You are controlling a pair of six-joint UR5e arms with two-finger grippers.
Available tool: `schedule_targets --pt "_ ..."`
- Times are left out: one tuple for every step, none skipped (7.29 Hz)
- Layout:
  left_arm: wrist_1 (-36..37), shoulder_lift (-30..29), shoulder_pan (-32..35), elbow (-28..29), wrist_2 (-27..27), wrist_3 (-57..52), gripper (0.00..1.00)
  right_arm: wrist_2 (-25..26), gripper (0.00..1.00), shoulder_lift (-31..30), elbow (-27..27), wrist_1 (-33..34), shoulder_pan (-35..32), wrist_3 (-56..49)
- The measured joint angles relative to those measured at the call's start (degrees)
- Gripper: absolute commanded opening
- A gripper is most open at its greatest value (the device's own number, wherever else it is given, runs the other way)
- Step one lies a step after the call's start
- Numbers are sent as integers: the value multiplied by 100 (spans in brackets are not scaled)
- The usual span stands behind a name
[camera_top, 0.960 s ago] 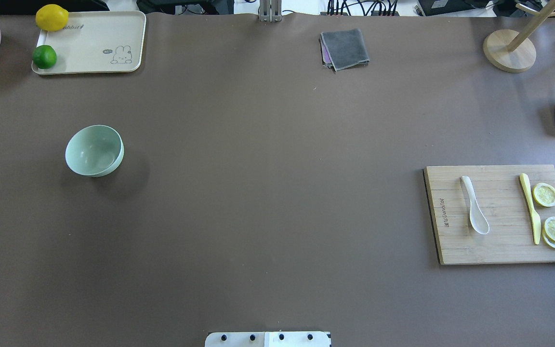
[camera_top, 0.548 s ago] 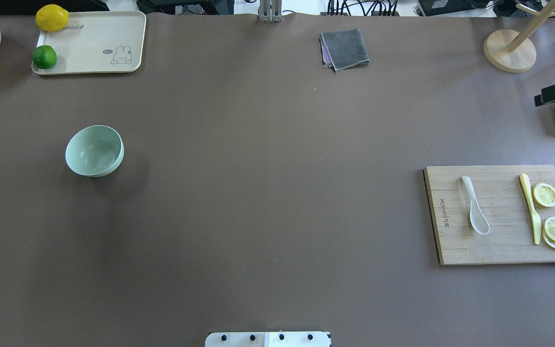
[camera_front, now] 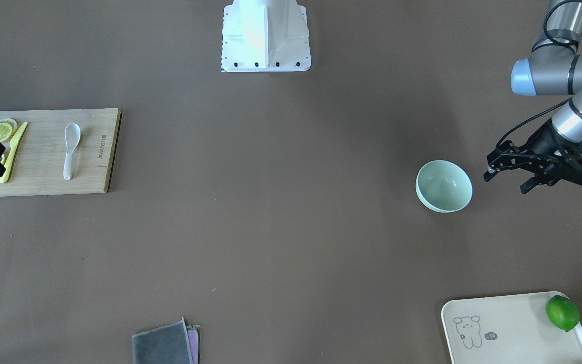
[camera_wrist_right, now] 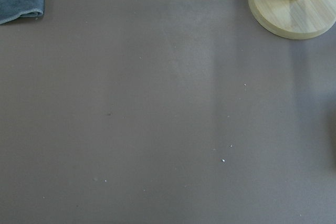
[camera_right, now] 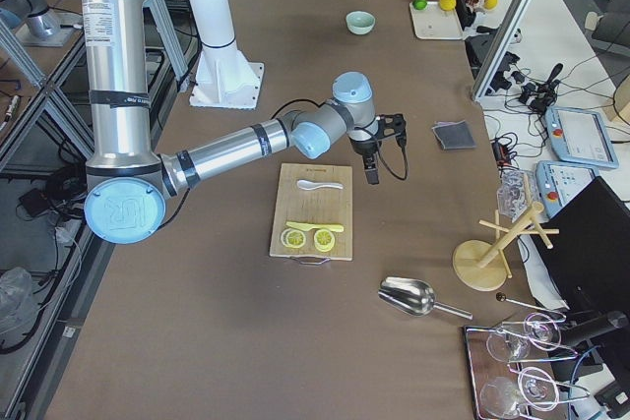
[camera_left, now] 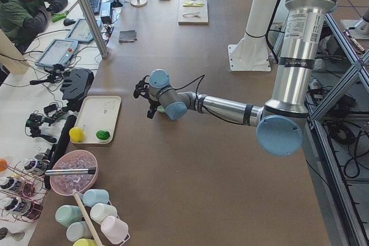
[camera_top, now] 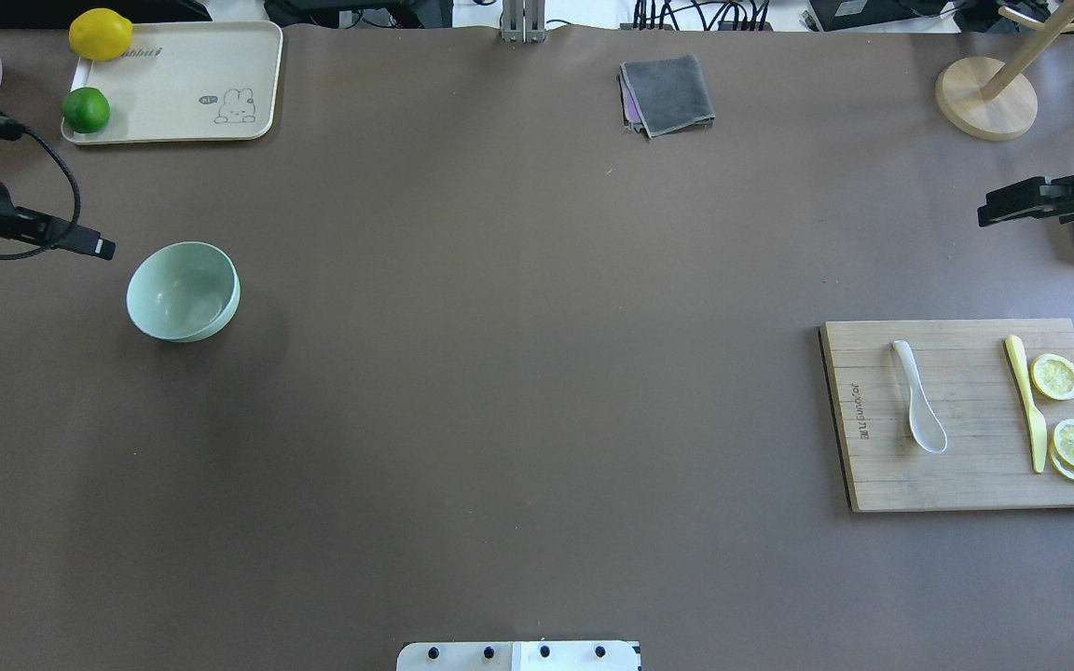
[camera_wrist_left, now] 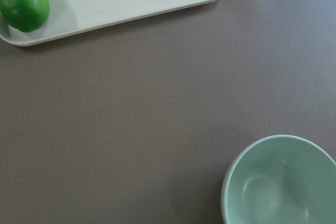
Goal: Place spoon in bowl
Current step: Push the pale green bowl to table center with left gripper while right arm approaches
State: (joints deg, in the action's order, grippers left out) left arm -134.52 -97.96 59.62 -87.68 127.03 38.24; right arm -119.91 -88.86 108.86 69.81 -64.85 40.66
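Reference: clock directions are read in your overhead view, with 12 o'clock pointing away from the robot.
Spoon: the white spoon (camera_top: 916, 401) lies flat on the wooden cutting board (camera_top: 966, 475), which sits at the 3 o'clock side of the table (camera_top: 537, 326). The spoon is in the board's 9 o'clock half, handle toward 12, scoop toward 6. You can see that neither gripper touches it.
Bowl: the pale green bowl (camera_top: 183, 291) stands upright on the bare table at the 9 o'clock side, well apart from the spoon, its smooth inside facing up.
Left gripper: the left gripper (camera_front: 505, 182) hangs near the bowl, at about 9 to 10 o'clock from it, and does not touch it. Your front-facing view shows its two fingers apart, holding nothing.
Right gripper: the right gripper (camera_top: 989, 212) is at about 1 o'clock from the spoon and apart from it. Your right view shows its two fingers apart, holding nothing.
Knife: the yellow knife (camera_top: 1026, 401) lies roughly parallel to the spoon, at its 3 o'clock.
Lemon slices: the lemon slices (camera_top: 1056, 376) lie just beside the knife, on its 3 o'clock side.
Tray: the cream tray (camera_top: 183, 75) is at the table's 10 to 11 o'clock corner. The lime (camera_top: 86, 110) and lemon (camera_top: 100, 34) sit along its 9 o'clock edge.
Cloth: the grey folded cloth (camera_top: 667, 93) is near the table's 12 o'clock edge.
Stand: the round wooden stand base (camera_top: 984, 98) is at the 1 to 2 o'clock corner.
Left wrist view: you get the bowl's rim at the frame's 5 o'clock and the lime at 11.
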Motion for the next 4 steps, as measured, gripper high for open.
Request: schedule_targets --pt "-337 -120 -193 284 -138 217 54 7 100 3 2 -2 4 3" --pt "-533 -192 -313 436 -202 389 28 10 100 9 3 -3 6 5" --pt "-630 -225 -410 500 -227 510 6 11 100 14 3 -3 7 7" --pt "-674 -235 -483 527 -238 564 0 11 100 16 -1 -3 7 5"
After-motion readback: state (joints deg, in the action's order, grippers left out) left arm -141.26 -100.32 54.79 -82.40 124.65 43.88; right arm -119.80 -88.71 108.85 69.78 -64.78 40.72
